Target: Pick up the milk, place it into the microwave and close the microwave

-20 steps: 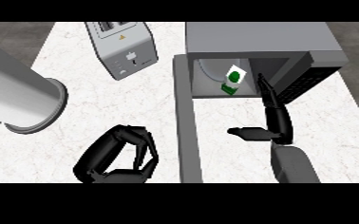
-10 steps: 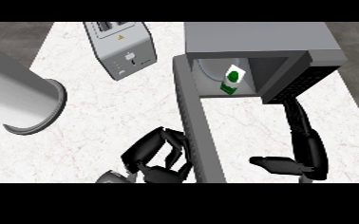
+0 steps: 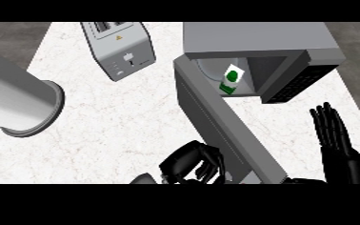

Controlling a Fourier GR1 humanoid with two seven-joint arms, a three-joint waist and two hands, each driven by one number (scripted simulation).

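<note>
The milk (image 3: pixel 231 79), a small white and green carton, stands inside the open microwave (image 3: pixel 267 43) in front of its round turntable plate. The microwave's grey door (image 3: pixel 224 119) swings out toward me, from the cavity's left side down to the view's lower edge. My left hand (image 3: pixel 191 164) is curled at the lower middle, right against the door's outer face near its free end, holding nothing that I can see. My right hand (image 3: pixel 333 138) is at the lower right, fingers straight and pointing up, below the microwave's control panel and apart from the milk.
A silver toaster (image 3: pixel 118 49) stands at the upper left of the white marble counter (image 3: pixel 119 119). A large grey cylindrical pot (image 3: pixel 25 100) lies at the left edge. The counter ends at the upper left, where dark floor shows.
The door has swung further toward the cavity. My left hand has moved right and now sits against the door. My right hand has pulled back to the lower right with its fingers straightened.
</note>
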